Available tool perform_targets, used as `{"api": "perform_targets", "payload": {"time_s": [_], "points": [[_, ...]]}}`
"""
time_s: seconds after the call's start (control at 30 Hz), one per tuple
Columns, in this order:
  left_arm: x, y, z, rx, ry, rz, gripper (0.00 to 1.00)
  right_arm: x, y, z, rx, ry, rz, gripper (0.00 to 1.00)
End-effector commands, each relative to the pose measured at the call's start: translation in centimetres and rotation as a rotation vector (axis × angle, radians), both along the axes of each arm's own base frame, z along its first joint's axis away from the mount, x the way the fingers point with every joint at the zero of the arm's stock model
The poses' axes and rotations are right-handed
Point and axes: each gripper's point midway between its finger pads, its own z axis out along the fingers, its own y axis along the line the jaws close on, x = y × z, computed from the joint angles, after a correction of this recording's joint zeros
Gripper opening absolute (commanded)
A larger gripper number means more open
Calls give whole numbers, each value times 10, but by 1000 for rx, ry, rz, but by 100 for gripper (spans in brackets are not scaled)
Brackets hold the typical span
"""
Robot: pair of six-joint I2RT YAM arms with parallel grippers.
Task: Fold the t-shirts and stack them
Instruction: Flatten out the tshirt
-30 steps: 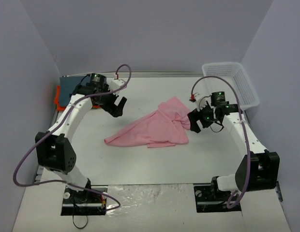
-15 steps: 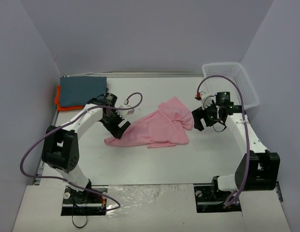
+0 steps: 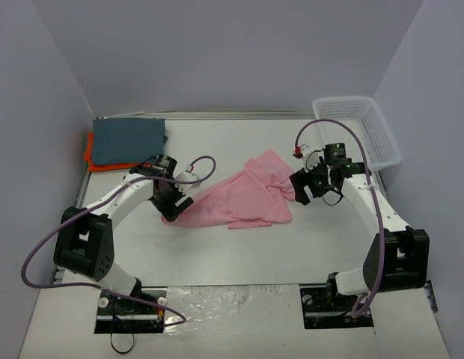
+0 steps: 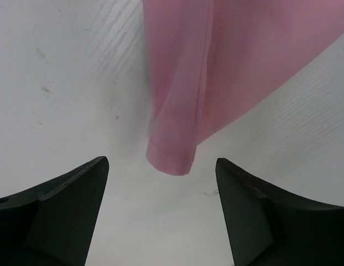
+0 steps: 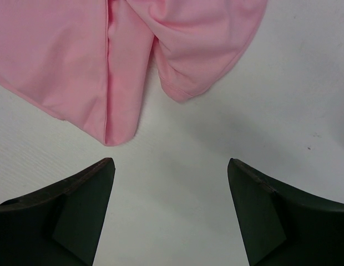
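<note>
A light pink t-shirt (image 3: pixel 247 196) lies crumpled in the middle of the table. My left gripper (image 3: pixel 172 209) is open and empty, low over the table at the shirt's left tip; that tip (image 4: pixel 171 158) shows just ahead of the open jaws in the left wrist view. My right gripper (image 3: pixel 301 188) is open and empty just right of the shirt's bunched right end (image 5: pixel 177 61). A folded dark slate blue-grey shirt (image 3: pixel 127 140) lies on a bright orange shirt (image 3: pixel 90 152) at the back left.
A white plastic mesh basket (image 3: pixel 357 129) stands at the back right corner. Purple-grey walls enclose the table on three sides. Cables loop from both arms over the table.
My left gripper has swung from the back left, down and toward the pink shirt's left tip. My right gripper stayed close to the shirt's right end. The shirt has not moved.
</note>
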Motion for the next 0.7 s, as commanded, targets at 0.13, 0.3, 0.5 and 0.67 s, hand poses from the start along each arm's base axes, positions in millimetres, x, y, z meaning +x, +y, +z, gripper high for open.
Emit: {"api": "perform_targets", "payload": {"time_s": [0.13, 0.3, 0.5, 0.67], "points": [[13, 1, 0, 6, -35, -4, 65, -3, -2, -9, -16, 30, -14, 79], [12, -3, -4, -11, -11, -6, 60, -4, -1, -13, -26, 42, -11, 79], [9, -4, -9, -9, 10, -16, 54, -4, -2, -16, -39, 47, -9, 79], [5, -3, -15, -3, 32, -17, 30, -5, -1, -20, -52, 56, -5, 79]]}}
